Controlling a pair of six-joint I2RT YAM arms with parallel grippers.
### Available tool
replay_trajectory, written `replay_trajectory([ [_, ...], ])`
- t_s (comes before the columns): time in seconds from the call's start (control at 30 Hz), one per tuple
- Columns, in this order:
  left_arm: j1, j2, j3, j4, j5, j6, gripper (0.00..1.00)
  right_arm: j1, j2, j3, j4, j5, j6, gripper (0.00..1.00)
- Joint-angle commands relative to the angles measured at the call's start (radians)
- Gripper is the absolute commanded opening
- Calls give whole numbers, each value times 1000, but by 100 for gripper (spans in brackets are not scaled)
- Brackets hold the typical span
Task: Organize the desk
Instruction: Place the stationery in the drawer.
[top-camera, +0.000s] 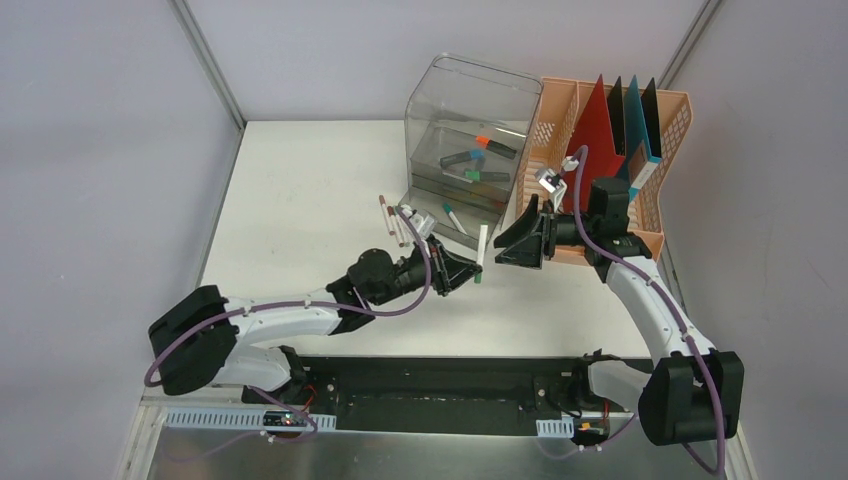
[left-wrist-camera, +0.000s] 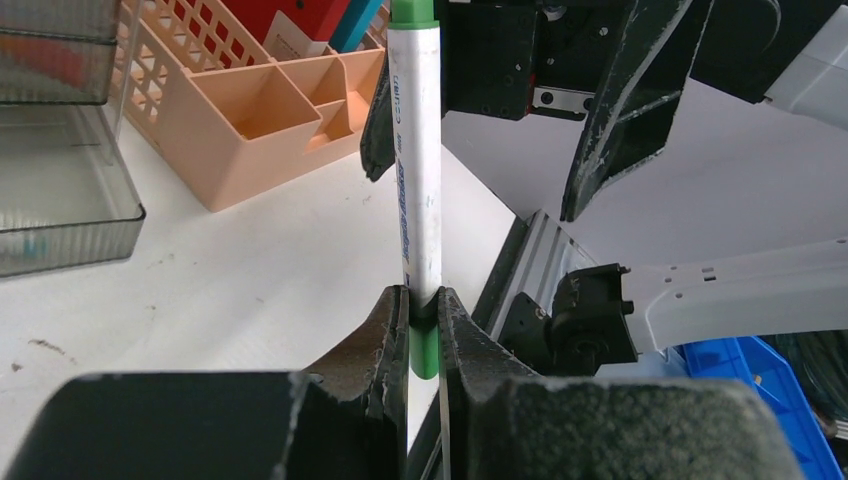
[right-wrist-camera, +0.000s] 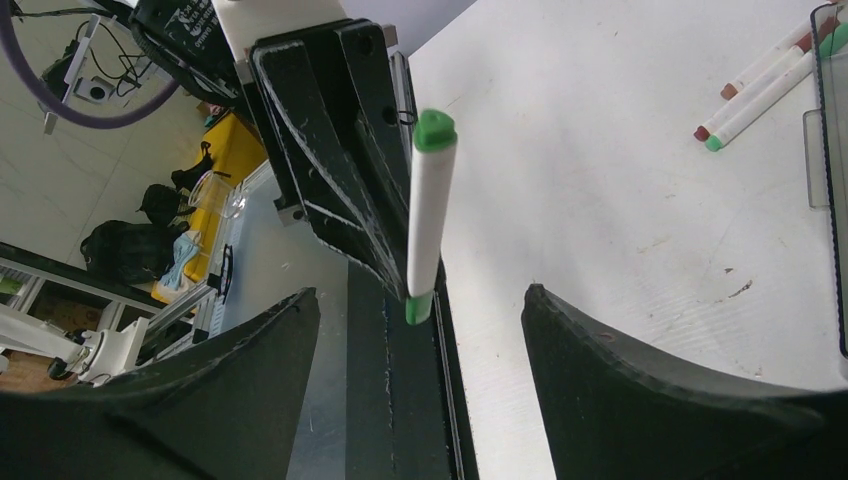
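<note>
Over white, scuffed desk (top-camera: 300, 200) | left pincer (left-wrist-camera: 423, 305) clamped on green-capped marker (left-wrist-camera: 418, 180) | right pincer (top-camera: 503, 250) apart

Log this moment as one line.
left fingers: shut on green-capped white marker | right fingers: open, facing marker | desk: other markers loose

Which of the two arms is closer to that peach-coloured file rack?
Right. The right fingers, open, hover right by the file rack's front corner; the left fingers, gripping a white marker, are farther away over the desk.
</note>
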Motion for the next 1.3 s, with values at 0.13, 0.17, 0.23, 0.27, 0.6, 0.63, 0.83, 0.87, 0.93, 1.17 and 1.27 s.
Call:
replay_trajectory([
  [0.13,-55,125,105,146,-63,29,0,16,-10,2,51,-8,10,71],
  [0.17,-59,137,111,151,-68,28,0,18,-9,1,51,-7,9,70],
  [0.23,-64,149,116,161,-73,29,0,21,-5,1,51,-7,9,68],
  [0.27,-68,152,119,164,-74,29,0,23,-5,2,52,-7,9,67],
  [0.6,-80,168,132,168,-78,35,0,32,1,3,51,-13,1,52],
  [0.63,-81,168,132,167,-78,36,0,32,2,3,49,-13,-1,50],
  [0.83,-83,165,126,165,-73,37,0,32,10,6,47,-7,-13,23],
  [0.87,-84,163,122,165,-69,39,0,32,10,6,46,-2,-17,13],
  [0.93,-83,156,116,162,-60,46,3,32,10,8,30,13,-33,0],
  [1.17,-82,58,38,107,-22,97,56,31,-3,28,-90,31,-193,0],
  [1.27,-83,-15,-11,43,-45,127,73,30,-2,50,-188,51,-290,0],
])
